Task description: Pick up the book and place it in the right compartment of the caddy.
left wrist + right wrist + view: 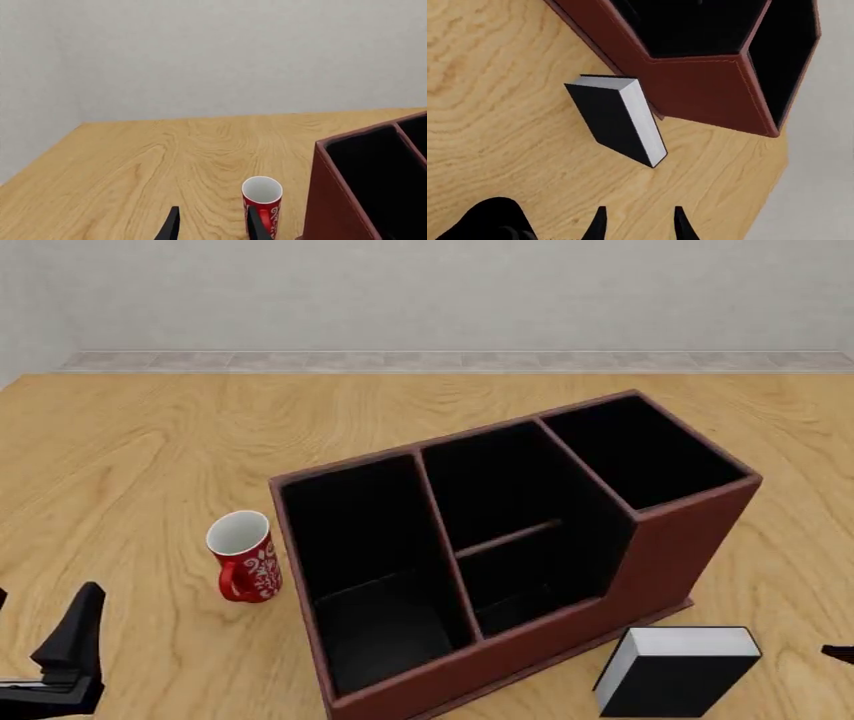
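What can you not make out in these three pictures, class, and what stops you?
- Book: front view, lower end cut off by the picture's edge.
- Right gripper: front view shows only a sliver at the edge.
- Caddy floors: black interior, no detail.
- Red mug: left wrist view, partly behind a fingertip.

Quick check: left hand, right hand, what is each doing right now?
Left hand: open, holding nothing; the red mug stands just beyond its fingertips.
Right hand: open, holding nothing; the book lies on the table ahead of it.

One book [674,672], one red mug [244,557], one caddy [663,560] with four compartments, and one table [120,460]
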Available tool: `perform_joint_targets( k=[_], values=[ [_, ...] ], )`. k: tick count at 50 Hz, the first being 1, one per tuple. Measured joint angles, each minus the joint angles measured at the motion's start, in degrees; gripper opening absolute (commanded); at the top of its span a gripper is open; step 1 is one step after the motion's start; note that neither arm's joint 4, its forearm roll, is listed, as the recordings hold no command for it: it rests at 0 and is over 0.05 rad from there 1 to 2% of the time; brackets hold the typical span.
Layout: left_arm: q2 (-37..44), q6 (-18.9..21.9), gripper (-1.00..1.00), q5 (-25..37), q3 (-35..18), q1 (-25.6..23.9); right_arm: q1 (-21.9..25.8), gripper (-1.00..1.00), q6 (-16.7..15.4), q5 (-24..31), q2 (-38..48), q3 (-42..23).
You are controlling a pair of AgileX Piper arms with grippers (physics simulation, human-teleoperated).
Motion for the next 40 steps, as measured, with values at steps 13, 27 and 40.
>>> perform_joint_targets(
  k=[13,27,40],
  values=[
    [-1.42,0.23,1.00,1.44,0.05,-0.14,-0.29,1.00,-3.66,-1.58,4.07,-1.38],
    [-2.31,0.39,1.00,2.27,0.08,-0.26,0.18,1.00,-4.79,-4.10,9.04,-3.36],
    [-2.66,0.50,1.00,2.53,0.08,-0.51,1.99,1.00,-3.90,-7.74,13.76,-3.27]
  ],
)
